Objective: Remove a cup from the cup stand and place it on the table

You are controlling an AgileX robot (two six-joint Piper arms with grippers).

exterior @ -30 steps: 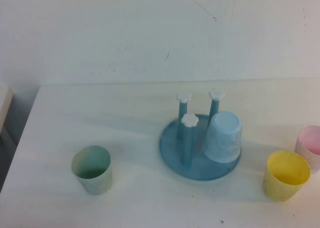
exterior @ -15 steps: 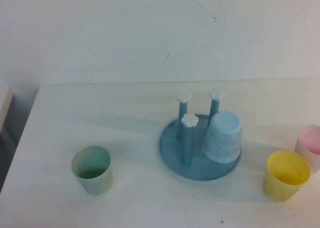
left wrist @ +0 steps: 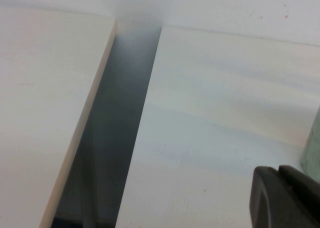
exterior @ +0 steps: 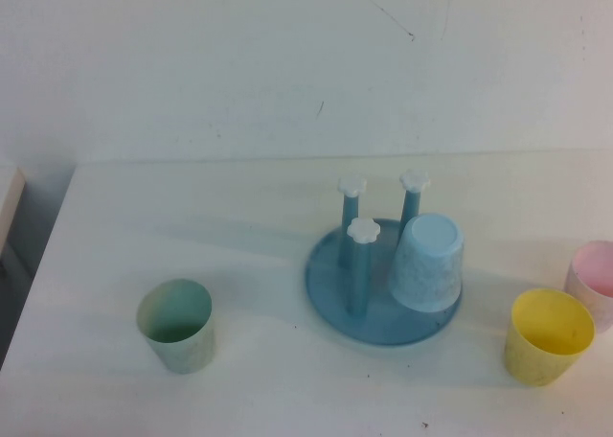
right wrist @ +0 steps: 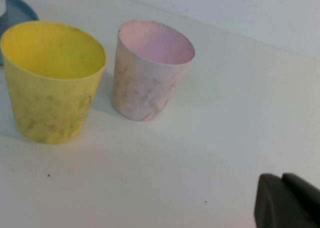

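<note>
The light blue cup [exterior: 428, 262] hangs upside down over one peg of the blue cup stand [exterior: 337, 293], right of the middle of the white table [exterior: 239, 226]. Three other pegs with white flower caps stand bare. Neither arm shows in the high view. My left gripper [left wrist: 281, 174] is shut and empty, low over the table's left part near its edge. My right gripper [right wrist: 284, 182] is shut and empty too, over bare table to the right of the yellow and pink cups. A sliver of the stand's base [right wrist: 20, 8] shows in the right wrist view.
A pale green cup [exterior: 176, 325] stands upright at front left; its side [left wrist: 312, 148] edges the left wrist view. A yellow cup [exterior: 549, 334] [right wrist: 50, 83] and a pink cup [exterior: 594, 279] [right wrist: 147, 70] stand at the right. A dark gap [left wrist: 112, 128] runs along the table's left edge.
</note>
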